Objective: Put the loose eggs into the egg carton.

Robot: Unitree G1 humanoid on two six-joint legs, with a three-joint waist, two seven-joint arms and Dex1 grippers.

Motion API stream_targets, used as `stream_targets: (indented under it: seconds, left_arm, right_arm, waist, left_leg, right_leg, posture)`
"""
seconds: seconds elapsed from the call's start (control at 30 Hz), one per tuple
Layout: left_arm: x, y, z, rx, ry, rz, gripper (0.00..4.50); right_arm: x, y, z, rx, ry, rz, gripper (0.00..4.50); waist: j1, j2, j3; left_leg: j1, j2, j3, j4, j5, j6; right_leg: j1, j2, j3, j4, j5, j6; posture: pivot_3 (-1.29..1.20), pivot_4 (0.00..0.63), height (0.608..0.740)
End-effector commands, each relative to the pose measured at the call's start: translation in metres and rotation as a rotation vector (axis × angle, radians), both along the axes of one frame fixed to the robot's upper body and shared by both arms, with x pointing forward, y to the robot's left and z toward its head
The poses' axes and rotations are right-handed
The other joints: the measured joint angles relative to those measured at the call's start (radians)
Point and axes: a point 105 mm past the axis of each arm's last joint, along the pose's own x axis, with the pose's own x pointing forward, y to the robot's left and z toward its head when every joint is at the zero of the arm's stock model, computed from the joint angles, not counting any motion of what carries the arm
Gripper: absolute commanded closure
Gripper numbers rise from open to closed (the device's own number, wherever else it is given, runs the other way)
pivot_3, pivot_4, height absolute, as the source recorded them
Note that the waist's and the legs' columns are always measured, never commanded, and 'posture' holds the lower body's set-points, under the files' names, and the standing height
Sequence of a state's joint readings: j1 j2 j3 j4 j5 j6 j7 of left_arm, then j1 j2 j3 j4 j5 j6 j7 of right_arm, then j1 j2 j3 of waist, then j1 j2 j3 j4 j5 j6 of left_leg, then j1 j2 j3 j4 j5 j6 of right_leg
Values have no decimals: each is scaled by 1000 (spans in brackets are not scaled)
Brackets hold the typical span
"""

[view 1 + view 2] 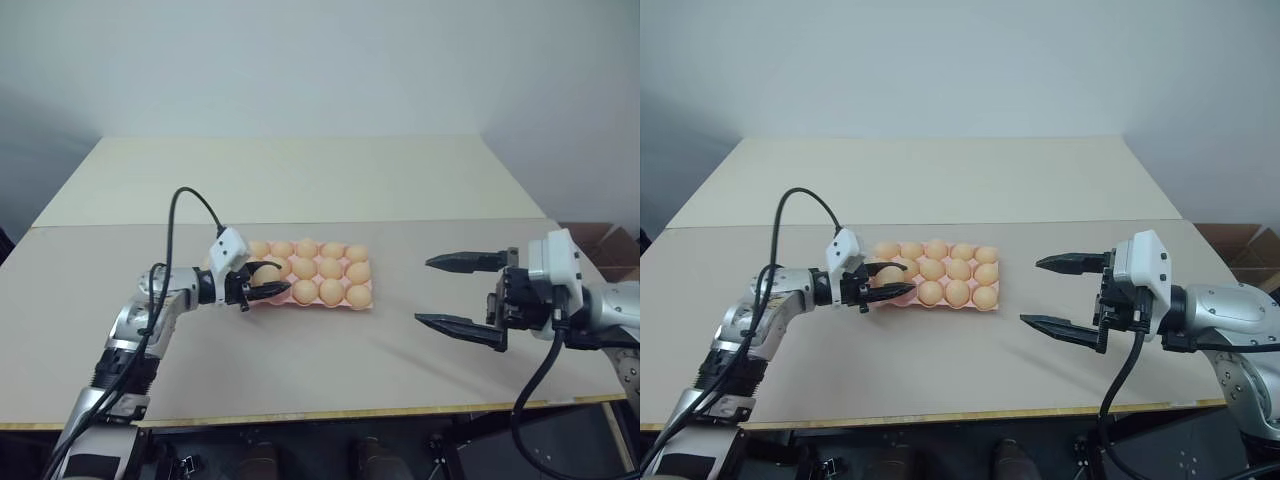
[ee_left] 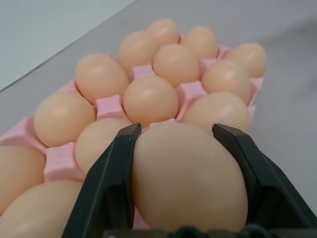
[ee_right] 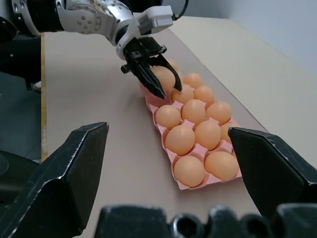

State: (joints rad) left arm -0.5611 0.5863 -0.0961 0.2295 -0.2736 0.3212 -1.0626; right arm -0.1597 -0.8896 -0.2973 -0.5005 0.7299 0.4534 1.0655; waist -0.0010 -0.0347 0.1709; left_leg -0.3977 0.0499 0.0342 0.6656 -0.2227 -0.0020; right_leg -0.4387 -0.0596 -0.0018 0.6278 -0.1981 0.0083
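Pale beige bench, bare apart from tray, arms and a loose egg left of the carton. At left, left end effector clamped on one loose egg, black fingers pressing either flank, egg held just above the near-left corner of the egg carton. Carton pale pink, three rows of five, seated eggs filling nearly every cup; one cup under the held egg judged vacant, though hidden by arm and egg. At right, right end effector spread wide, holding nothing, hovering well apart from the carton, fingers aimed toward it. Step in hand judged as lowering an egg into a near-row cup. Risks: smooth shell slipping from narrow fingers if grip eases early; egg landing on a ridge or a neighbour and rolling onto the bench if lowered off-centre; light lidless carton skidding if a finger catches its rim; fingers knocking adjacent eggs on opening, cups being tightly packed.
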Motion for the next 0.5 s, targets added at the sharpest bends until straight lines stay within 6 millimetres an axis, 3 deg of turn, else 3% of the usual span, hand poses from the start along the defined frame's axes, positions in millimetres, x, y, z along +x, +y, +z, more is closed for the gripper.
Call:
stream_targets:
  seconds: [0.03,0.23,0.5]
  left_arm:
    - [5,-2,11,-7,-35,-12,1707]
    - [1,2,28,-39,-89,-19,28]
    - [-25,16,67,-98,-161,-50,28]
  right_arm:
    - [-7,1,13,14,-64,3,0]
    - [-7,1,12,21,-59,-4,0]
    - [-3,1,12,29,-55,14,0]
  waist:
    - [3,0,0]
    - [3,0,0]
    - [-1,0,0]
  left_leg:
    - [0,0,0,0,0,0]
    - [0,0,0,3,0,0]
    - [0,0,0,3,0,0]
  right_leg:
    - [0,0,0,0,0,0]
    - [0,0,0,1,1,1]
    - [0,0,1,1,1,1]
  posture:
    - [0,150,740]
    - [0,150,740]
    - [0,150,740]
